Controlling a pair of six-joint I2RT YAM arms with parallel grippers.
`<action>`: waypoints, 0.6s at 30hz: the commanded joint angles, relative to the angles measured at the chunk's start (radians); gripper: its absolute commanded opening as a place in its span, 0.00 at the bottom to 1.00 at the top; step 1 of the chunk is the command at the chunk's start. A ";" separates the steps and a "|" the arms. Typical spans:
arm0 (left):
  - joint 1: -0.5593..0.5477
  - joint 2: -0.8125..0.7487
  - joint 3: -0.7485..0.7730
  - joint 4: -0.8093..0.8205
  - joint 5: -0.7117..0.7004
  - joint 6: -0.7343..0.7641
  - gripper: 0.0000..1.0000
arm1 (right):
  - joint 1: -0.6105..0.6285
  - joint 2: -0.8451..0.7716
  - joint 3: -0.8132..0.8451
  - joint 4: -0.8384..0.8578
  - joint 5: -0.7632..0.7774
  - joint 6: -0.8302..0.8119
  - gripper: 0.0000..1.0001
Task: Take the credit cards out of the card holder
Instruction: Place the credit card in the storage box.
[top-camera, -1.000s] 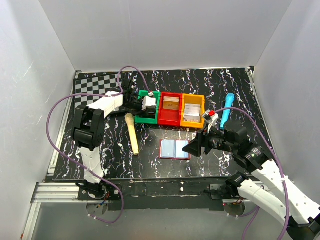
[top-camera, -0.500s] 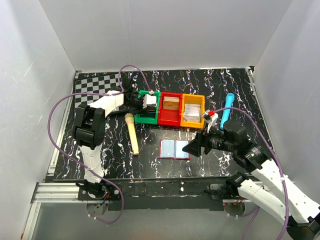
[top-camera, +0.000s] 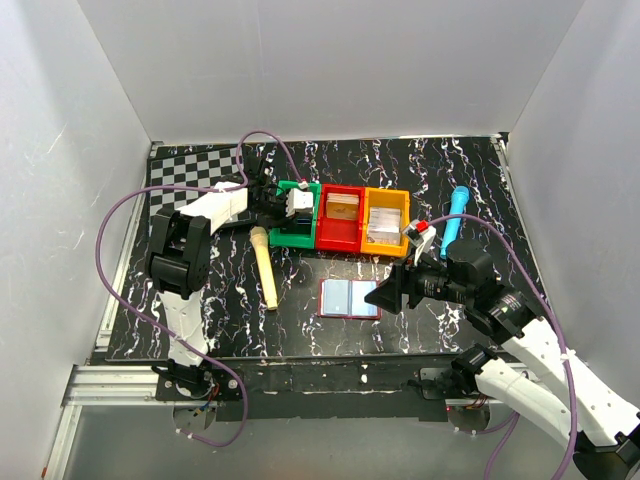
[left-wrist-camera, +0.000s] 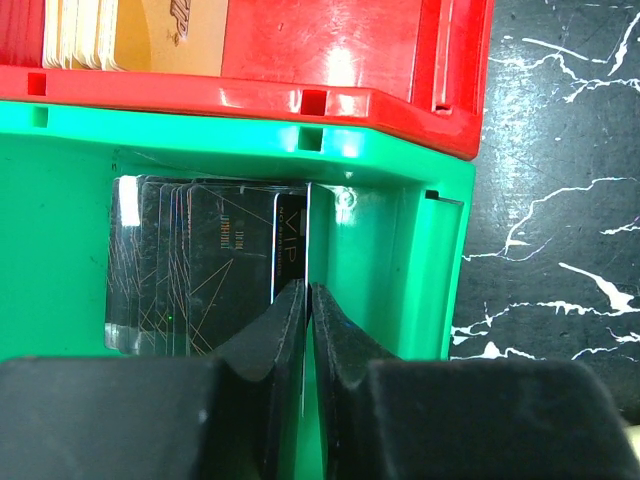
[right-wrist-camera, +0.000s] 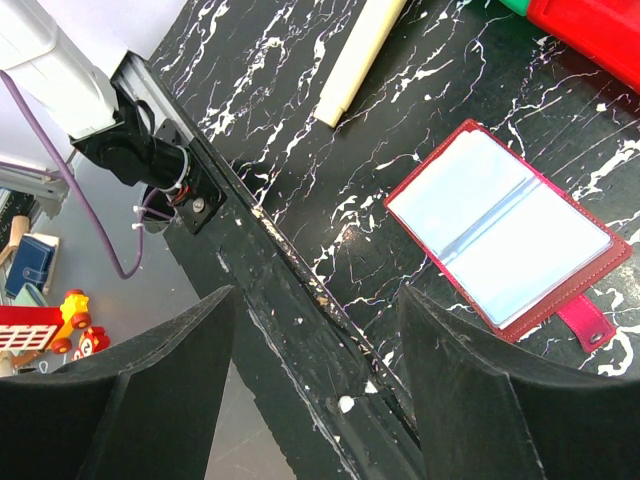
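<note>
The left claw (left-wrist-camera: 308, 300) has edged slightly toward the far edge of the worktop (top-camera: 430, 170), clenched on a dark card (left-wrist-camera: 308, 230) standing in the green bin (left-wrist-camera: 390, 250). The right claw (right-wrist-camera: 315, 300) hangs released just beside the card holder (right-wrist-camera: 500, 235), which lies open near the middle of the near edge.

The card holder (top-camera: 350, 298) lies before the bins (top-camera: 338, 240), right of the stick (top-camera: 264, 267).

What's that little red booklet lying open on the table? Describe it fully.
The card holder lies open flat on the black marbled table. Its cover looks like dark-red leather; inside, two glossy pale-blue sleeves meet at a centre fold. A snap tab sticks out from one side. No card shows inside; only the table seems to touch it.
</note>
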 joint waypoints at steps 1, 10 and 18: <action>-0.007 -0.025 -0.020 0.011 -0.020 0.000 0.08 | 0.006 -0.003 0.004 0.036 -0.001 -0.001 0.73; -0.006 -0.051 -0.029 0.029 -0.040 -0.011 0.08 | 0.006 -0.003 0.004 0.038 -0.004 0.002 0.73; -0.006 -0.068 -0.028 0.040 -0.047 -0.020 0.10 | 0.006 -0.001 0.006 0.039 -0.009 0.004 0.73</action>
